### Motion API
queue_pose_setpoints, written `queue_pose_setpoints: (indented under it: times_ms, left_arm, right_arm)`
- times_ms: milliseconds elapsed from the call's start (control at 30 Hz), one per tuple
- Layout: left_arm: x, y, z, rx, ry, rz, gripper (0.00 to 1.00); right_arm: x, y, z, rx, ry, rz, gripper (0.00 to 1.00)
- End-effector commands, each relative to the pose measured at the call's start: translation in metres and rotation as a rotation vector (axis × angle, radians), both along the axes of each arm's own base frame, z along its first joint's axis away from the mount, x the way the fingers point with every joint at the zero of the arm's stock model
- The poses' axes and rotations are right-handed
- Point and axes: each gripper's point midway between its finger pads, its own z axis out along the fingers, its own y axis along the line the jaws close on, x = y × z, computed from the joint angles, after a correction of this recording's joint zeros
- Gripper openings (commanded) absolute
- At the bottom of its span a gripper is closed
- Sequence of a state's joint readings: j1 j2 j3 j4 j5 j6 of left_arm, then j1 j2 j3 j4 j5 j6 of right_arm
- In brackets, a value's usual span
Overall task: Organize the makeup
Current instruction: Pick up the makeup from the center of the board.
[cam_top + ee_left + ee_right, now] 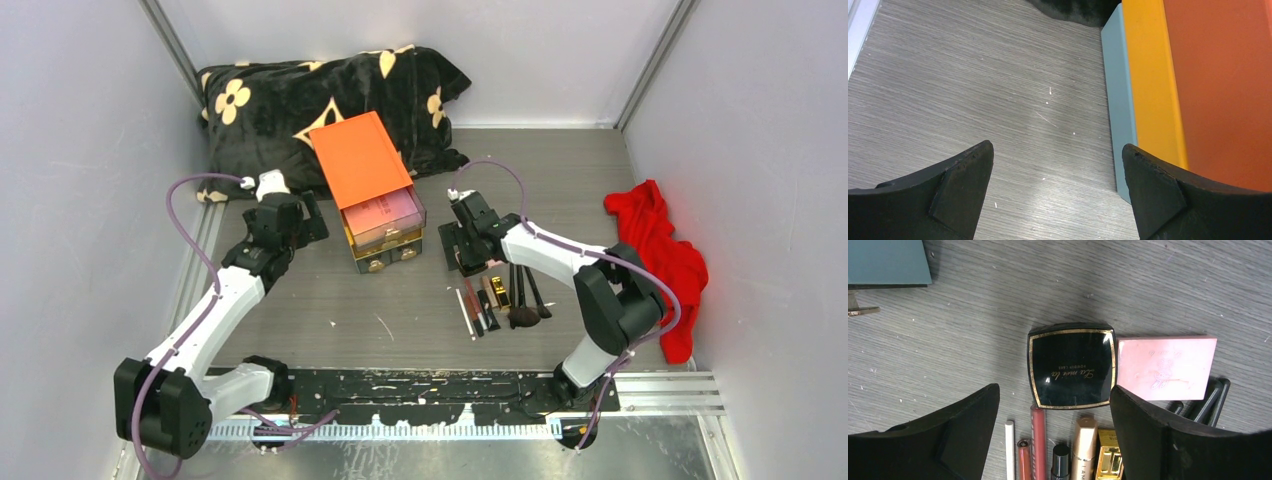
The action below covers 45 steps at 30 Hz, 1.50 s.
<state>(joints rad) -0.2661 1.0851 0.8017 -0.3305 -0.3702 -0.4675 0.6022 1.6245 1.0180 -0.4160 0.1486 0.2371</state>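
The right gripper (1053, 390) holds its 2 jaws spread wide with nothing between them. It hangs over a square black compact (1071, 366) that lies just beside the flat pink palette (1165, 367), with a row of thin tubes (1038, 440) below the compact and black brush handles (1209, 399) at the palette's edge, all on the table (973, 315). The left gripper (1056, 147) is equally wide and empty above the table, just beside the orange-topped box (1218, 85), whose top drawer (385, 215) stands pulled out, and the red cloth (660, 250) lies well apart to the right.
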Motion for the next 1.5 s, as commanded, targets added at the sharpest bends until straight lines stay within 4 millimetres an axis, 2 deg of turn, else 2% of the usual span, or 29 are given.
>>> queue_pose_setpoints:
  times_ms: [0, 233, 667, 733, 767, 867, 933, 1000, 1100, 1267, 1467]
  left_arm:
    - [0.002, 0.001, 0.015, -0.018, -0.060, 0.005, 1.00]
    - [-0.001, 0.002, 0.017, -0.013, -0.061, 0.007, 1.00]
    - [-0.001, 0.004, 0.018, 0.000, -0.055, 0.008, 1.00]
    - [-0.002, 0.005, 0.018, 0.002, -0.056, 0.009, 1.00]
    - [-0.002, 0.005, 0.018, 0.002, -0.057, 0.008, 1.00]
    - [-0.002, 0.005, 0.021, 0.002, -0.064, 0.007, 1.00]
    - [-0.002, 0.005, 0.021, 0.001, -0.065, 0.008, 1.00]
    - [-0.003, 0.005, 0.021, -0.002, -0.065, 0.007, 1.00]
    - [-0.003, 0.004, 0.021, -0.006, -0.066, 0.006, 1.00]
    - [-0.003, 0.003, 0.024, -0.021, -0.078, 0.007, 1.00]
    - [-0.002, 0.000, 0.026, -0.033, -0.083, 0.003, 1.00]
  right_arm:
    - [0.011, 0.008, 0.001, 0.053, -0.023, -0.008, 0.85]
    - [0.012, 0.001, -0.019, 0.028, 0.013, -0.033, 0.85]
    - [0.012, 0.000, -0.036, 0.021, 0.048, -0.049, 0.79]
    - [0.011, -0.002, -0.037, 0.015, 0.048, -0.058, 0.74]
    - [0.010, -0.003, -0.037, 0.012, 0.050, -0.061, 0.67]
    - [0.009, -0.004, -0.033, 0.013, 0.051, -0.066, 0.32]
    - [0.008, -0.004, -0.030, 0.016, 0.053, -0.066, 0.17]
    - [0.008, -0.005, -0.022, 0.020, 0.042, -0.070, 0.10]
    - [0.009, -0.009, 0.004, 0.029, -0.005, -0.077, 0.05]
    - [0.013, -0.010, 0.066, 0.064, -0.097, -0.062, 0.04]
    - [0.017, -0.006, 0.129, 0.109, -0.177, -0.035, 0.04]
